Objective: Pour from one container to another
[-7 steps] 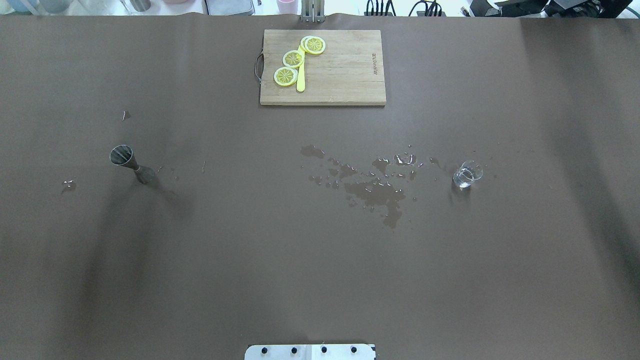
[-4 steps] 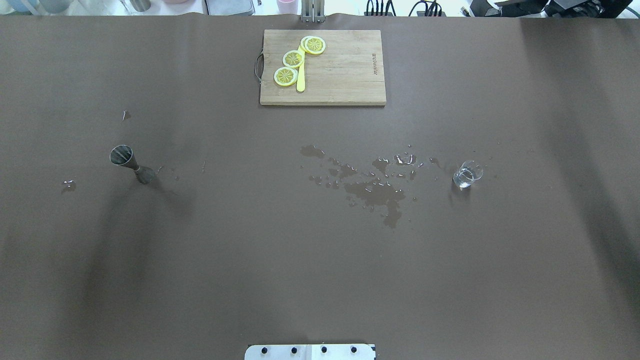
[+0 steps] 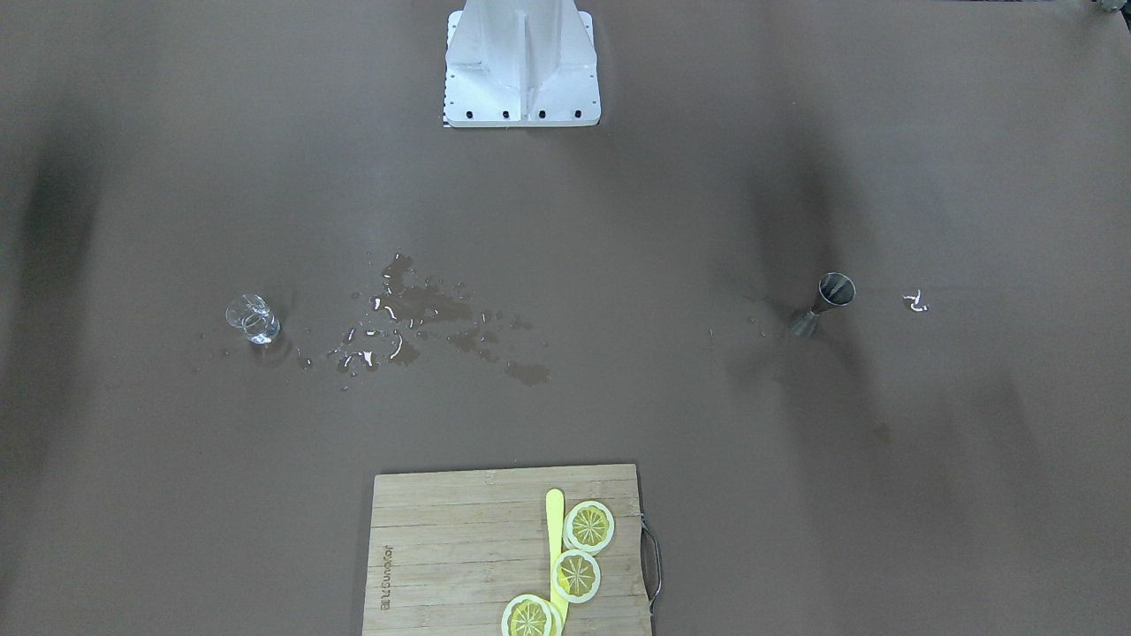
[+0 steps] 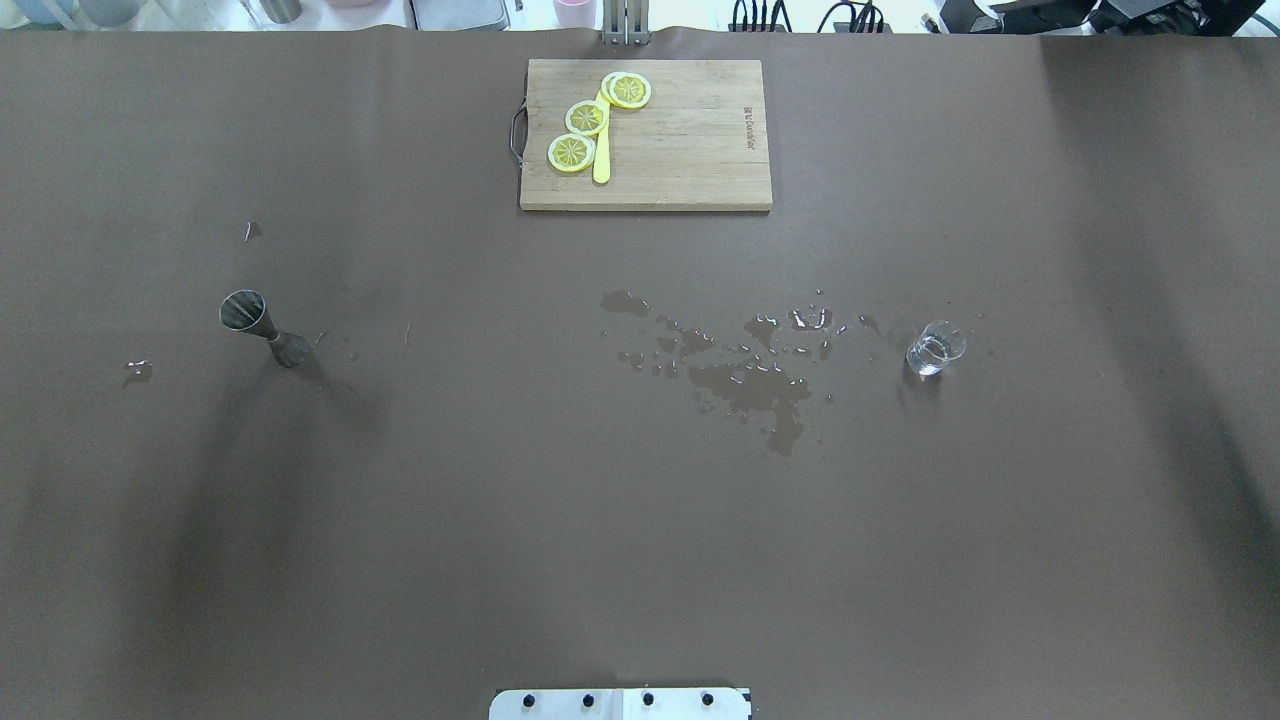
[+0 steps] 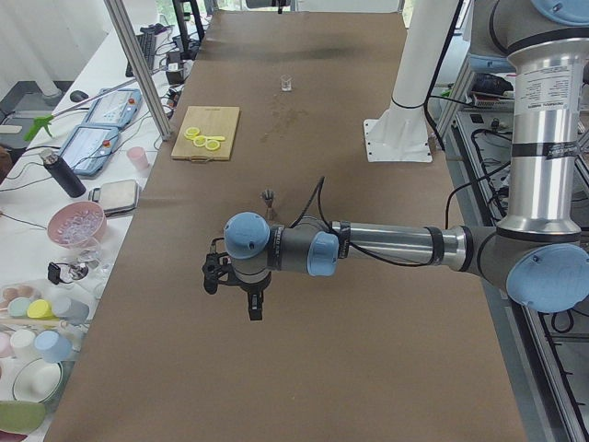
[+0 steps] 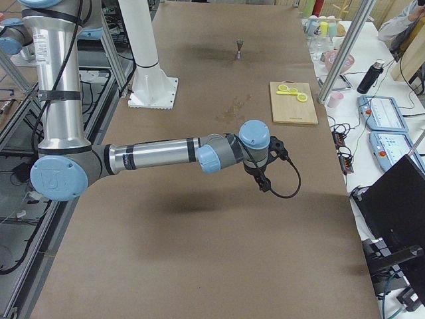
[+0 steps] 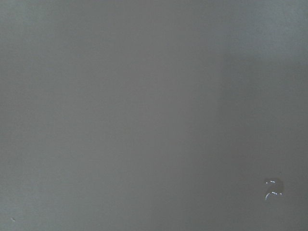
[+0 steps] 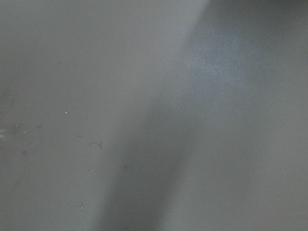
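- We are holding the left gripper [image 5: 253,308] above a bare stretch of the table [image 4: 640,560] at our left end, with its fingers pointing down. It is showing only in a side view, so we cannot tell how far its jaws are parted. Nothing appears to be hanging from it.
- We are keeping the right gripper [image 6: 263,183] over the opposite end in the same way. We cannot tell the state of its jaws either, and its wrist camera is showing only table and a few droplets.
- The jigger [image 4: 250,325] is standing upright on our left half, wide cup upward and well apart from the left gripper. We judge it is placed there so the left arm can take it by its narrow waist.
- The glass [image 4: 935,348] is standing upright on our right half with a little clear liquid in it, well apart from the jigger. Each vessel is sitting on its own arm's side, probably so that each arm can serve one.
- A puddle [image 4: 750,385] is lying between the two, nearer the glass. We are treating that wet patch as a slip risk for anything set down on it.
- The cutting board [image 4: 680,150] with lemon slices [image 4: 587,117] is sitting at the far edge, out of the pouring path.
- We are gripping neither vessel, so a pour calls first for a reach and a grasp.
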Controlling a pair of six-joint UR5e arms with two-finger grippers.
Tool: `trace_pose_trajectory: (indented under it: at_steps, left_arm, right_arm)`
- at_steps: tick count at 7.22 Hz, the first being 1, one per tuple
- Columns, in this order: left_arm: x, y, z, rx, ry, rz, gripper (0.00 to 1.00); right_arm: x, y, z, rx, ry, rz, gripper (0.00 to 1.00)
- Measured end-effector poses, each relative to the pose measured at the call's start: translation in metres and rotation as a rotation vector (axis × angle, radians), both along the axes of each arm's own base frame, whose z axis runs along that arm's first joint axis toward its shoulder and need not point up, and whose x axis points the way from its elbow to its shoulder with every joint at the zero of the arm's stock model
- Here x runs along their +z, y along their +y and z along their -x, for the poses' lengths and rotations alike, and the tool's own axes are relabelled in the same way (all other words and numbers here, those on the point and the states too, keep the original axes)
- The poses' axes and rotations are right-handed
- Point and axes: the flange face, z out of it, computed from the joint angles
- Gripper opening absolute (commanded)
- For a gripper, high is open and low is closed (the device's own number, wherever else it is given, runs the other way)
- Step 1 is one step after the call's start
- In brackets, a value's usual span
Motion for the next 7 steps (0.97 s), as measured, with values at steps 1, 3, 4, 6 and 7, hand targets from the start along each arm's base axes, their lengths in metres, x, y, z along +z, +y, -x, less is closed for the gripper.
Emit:
trace_pose_trajectory:
  at_steps: [1, 3, 4, 6, 7]
  left_arm:
    - [-0.025, -0.003, -0.003, -0.049, 0.014, 0.022, 0.99]
    - [-0.087, -0.007, -0.03, -0.13, 0.039, 0.081, 0.99]
    - [-0.118, -0.005, -0.048, -0.166, 0.058, 0.12, 0.99]
    - [-0.179, 0.007, -0.083, -0.236, 0.104, 0.184, 0.99]
    - [-0.2, 0.012, -0.099, -0.263, 0.118, 0.163, 0.99]
  right_arm:
    - [-0.01, 0.002, 0.002, -0.037, -0.014, -0.059, 1.0]
    - [-0.024, 0.007, 0.004, -0.082, -0.027, -0.14, 1.0]
    - [-0.029, 0.01, 0.009, -0.099, -0.054, -0.151, 1.0]
    - [-0.028, 0.016, 0.02, -0.126, -0.149, -0.098, 1.0]
    - [-0.026, 0.017, 0.025, -0.14, -0.19, -0.081, 1.0]
